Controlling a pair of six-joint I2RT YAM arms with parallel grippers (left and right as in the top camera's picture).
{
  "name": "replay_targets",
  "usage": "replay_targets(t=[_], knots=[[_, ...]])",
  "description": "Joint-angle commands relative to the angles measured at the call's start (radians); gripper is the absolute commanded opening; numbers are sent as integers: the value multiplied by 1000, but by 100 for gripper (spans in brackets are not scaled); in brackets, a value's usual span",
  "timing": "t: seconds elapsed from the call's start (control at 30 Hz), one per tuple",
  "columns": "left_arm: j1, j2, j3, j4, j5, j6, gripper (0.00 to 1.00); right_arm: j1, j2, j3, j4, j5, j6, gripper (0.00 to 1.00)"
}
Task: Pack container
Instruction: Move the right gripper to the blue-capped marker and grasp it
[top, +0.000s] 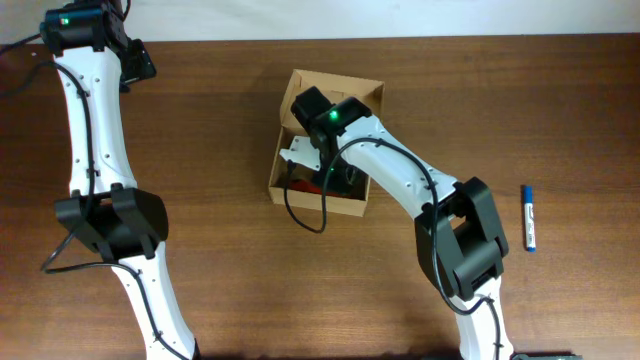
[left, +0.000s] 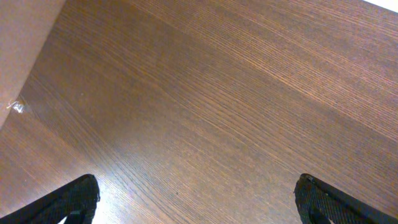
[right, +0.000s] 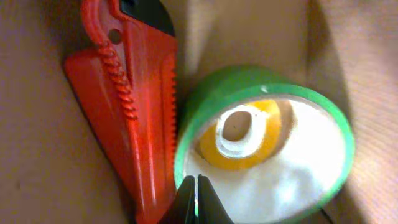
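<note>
The tan cardboard container stands open at the table's middle, its flap lid raised at the far side. My right gripper reaches down inside it. In the right wrist view its fingers are pressed together on the rim of a green tape roll lying on the box floor. A smaller yellow roll lies inside the green one. A red cutter tool lies next to the green roll. My left gripper is open and empty over bare wood at the far left.
A blue marker pen lies on the table to the right of the right arm. The right arm's black cable hangs over the box's front wall. The table's back edge runs just behind the left gripper.
</note>
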Motion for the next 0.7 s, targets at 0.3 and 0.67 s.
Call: replay_targets(t=[0.3, 0.67], knots=[[3, -32, -2, -1, -3, 15, 100, -43, -214, -5, 10, 87, 61, 4], [3, -32, -2, -1, -3, 15, 100, -742, -745, -408, 152, 45, 370, 4]])
